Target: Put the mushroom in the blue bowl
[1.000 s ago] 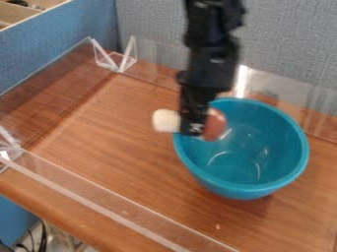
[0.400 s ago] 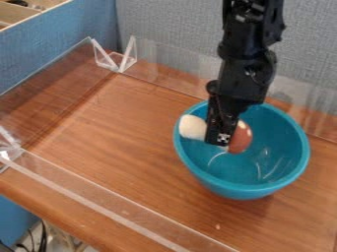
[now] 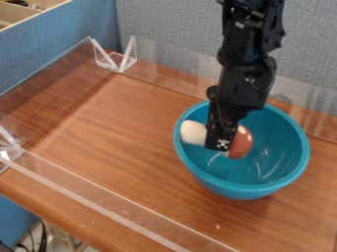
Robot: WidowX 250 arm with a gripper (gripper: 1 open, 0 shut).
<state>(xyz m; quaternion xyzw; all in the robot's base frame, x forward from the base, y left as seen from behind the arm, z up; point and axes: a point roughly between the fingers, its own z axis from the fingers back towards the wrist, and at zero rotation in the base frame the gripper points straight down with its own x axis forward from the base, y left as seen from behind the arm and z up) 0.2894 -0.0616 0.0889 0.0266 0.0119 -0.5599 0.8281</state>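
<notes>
The blue bowl (image 3: 270, 167) is a deep turquoise bowl on the wooden table at the right. My gripper (image 3: 224, 133) points straight down over the bowl's left side and is shut on the mushroom (image 3: 237, 141). The reddish-brown cap shows at the fingertips on the bowl side, and the cream-white stem (image 3: 195, 131) sticks out to the left, over the bowl's near-left rim. The mushroom hangs inside the bowl's mouth, above its bottom.
The wooden table (image 3: 105, 128) is ringed by a low clear plastic wall (image 3: 79, 192). A blue partition (image 3: 53, 44) stands at the back left. Another small reddish object (image 3: 263, 96) lies behind the bowl, half hidden by the arm.
The arm carried the mushroom rightward from the bowl's left edge to over its inside, then sank slightly. The grip stayed shut.
</notes>
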